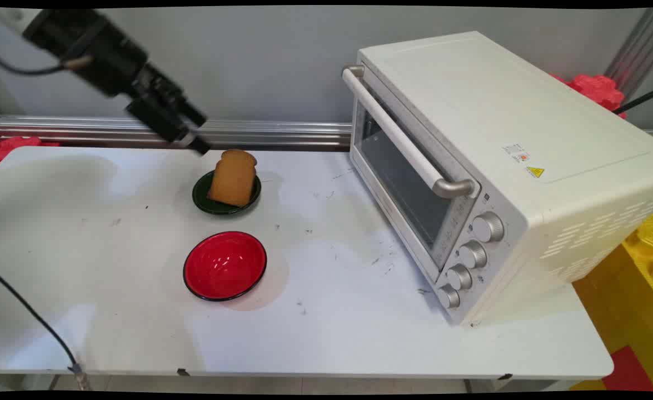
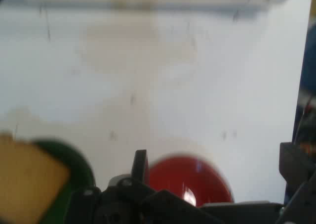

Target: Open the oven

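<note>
Toast — one brown slice of bread [image 1: 232, 177] — is seen lying on one dark green round plate [image 1: 201, 198], with the black two-finger gripper [image 1: 197, 145] hung just up-left of it; its jaws are open. One glossy red bowl [image 1: 224, 265] sits near the plate, one white toaster oven [image 1: 493, 166] well right.

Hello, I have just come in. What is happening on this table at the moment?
The robot's black gripper hangs in the air just left of and above a slice of toast, holding nothing. The toast leans in a small dark green bowl toward the back of the white table. A red bowl with nothing in it sits nearer the front. On the right stands a white toaster oven with its door closed.
</note>
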Controlling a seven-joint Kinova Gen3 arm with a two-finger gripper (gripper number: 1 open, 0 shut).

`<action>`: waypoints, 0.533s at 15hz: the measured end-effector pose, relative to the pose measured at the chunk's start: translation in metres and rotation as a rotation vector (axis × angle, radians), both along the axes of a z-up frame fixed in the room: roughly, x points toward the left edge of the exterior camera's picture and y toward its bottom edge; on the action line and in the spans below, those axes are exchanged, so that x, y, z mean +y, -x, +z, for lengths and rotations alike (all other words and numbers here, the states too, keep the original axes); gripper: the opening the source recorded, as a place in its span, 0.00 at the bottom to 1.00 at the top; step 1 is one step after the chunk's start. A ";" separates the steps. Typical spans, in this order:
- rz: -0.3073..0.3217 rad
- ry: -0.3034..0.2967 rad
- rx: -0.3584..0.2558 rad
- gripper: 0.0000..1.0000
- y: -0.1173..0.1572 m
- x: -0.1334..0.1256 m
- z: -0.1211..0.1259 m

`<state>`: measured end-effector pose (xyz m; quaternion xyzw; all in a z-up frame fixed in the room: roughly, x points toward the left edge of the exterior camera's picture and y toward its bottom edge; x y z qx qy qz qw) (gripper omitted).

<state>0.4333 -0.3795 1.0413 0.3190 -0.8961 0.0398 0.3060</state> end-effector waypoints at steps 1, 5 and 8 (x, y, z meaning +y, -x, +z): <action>0.000 0.006 0.009 1.00 0.002 -0.002 0.002; -0.003 0.089 0.112 1.00 0.030 -0.018 0.021; -0.007 0.132 0.151 1.00 0.043 -0.025 0.028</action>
